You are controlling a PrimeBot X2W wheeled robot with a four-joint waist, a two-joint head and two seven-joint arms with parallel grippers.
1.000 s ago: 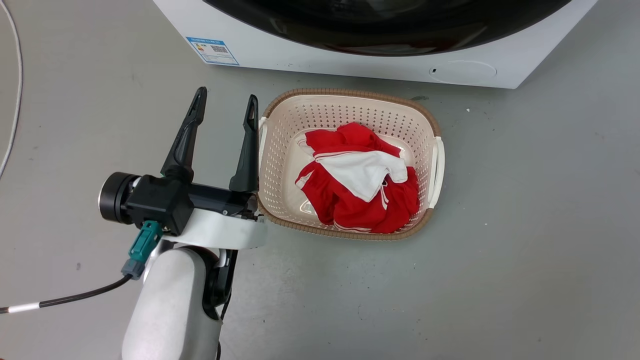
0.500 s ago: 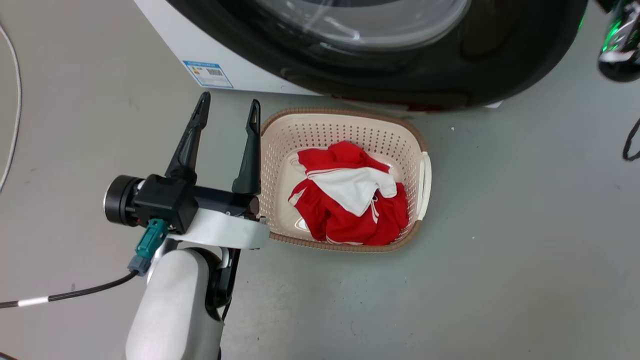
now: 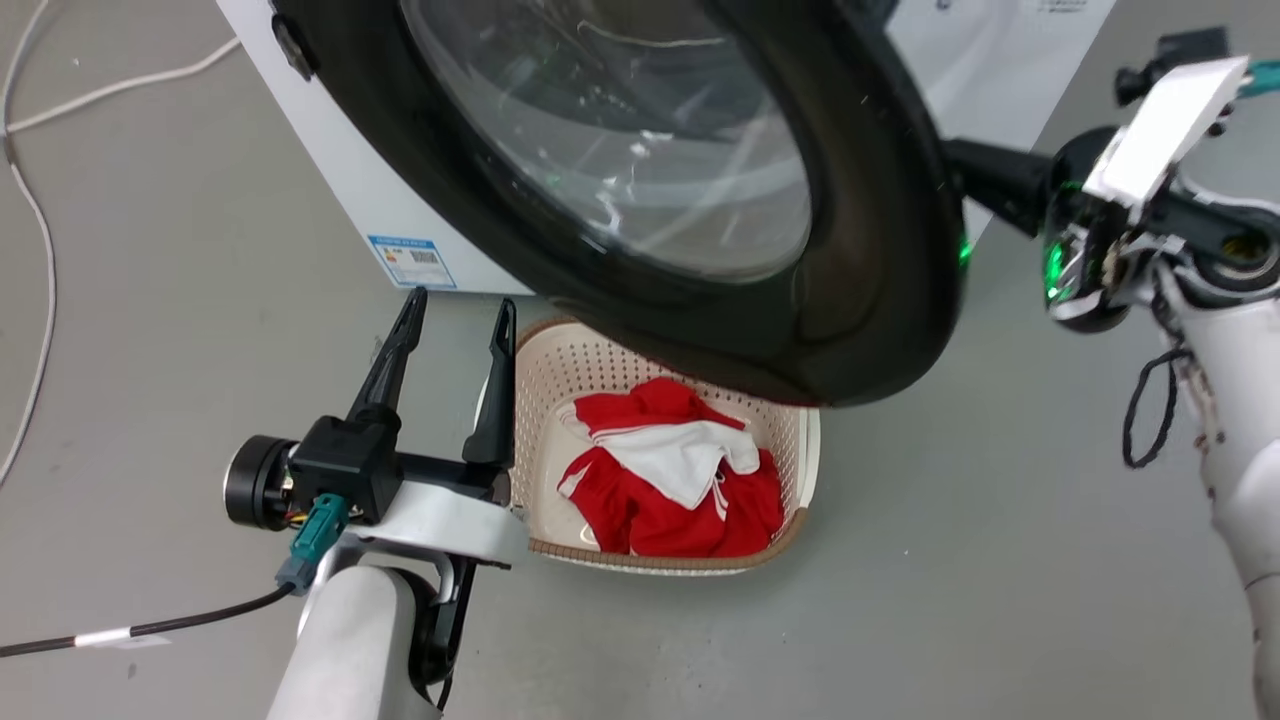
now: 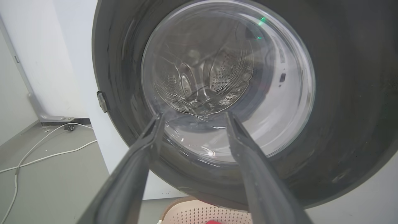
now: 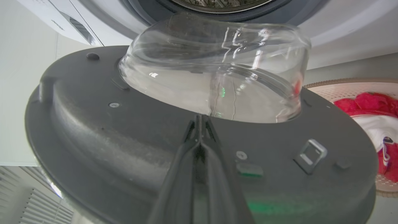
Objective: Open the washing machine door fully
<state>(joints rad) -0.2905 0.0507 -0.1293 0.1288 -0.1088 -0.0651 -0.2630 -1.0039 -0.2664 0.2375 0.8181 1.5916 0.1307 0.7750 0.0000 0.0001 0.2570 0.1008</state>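
**A:** Where is the door?

**B:** In the head view the door (image 3: 870,250) stands partly open. Its 9 o'clock edge is at the front of the washer (image 3: 330,190) and its 3 o'clock edge is well out from it. Its lower rim hangs over the far side of the basket (image 3: 810,450) on the floor (image 3: 1000,560).

**A:** And the right gripper?

**B:** The right wrist view shows the right gripper (image 5: 199,124) with its jaws pressed together and nothing between them. They lie along the door's grey inner face, with the tips at the foot of the bulging glass (image 5: 217,77), at its 6 o'clock. In the head view that arm reaches in behind the door's rim at 3 o'clock, and the rim hides the tips.

**A:** Do they touch the door?

**B:** They are very close to it. I cannot tell if they touch.

**A:** And the left one?

**B:** The left gripper (image 3: 460,300) is at 7 o'clock from the door, just beside the basket's 9 o'clock rim. Its jaws stand apart and hold nothing. Its wrist view faces the door's outer side, apart from it, and the drum (image 4: 202,81) shows through the glass.

**A:** What's in the basket?

**B:** Red and white clothes (image 3: 680,480).
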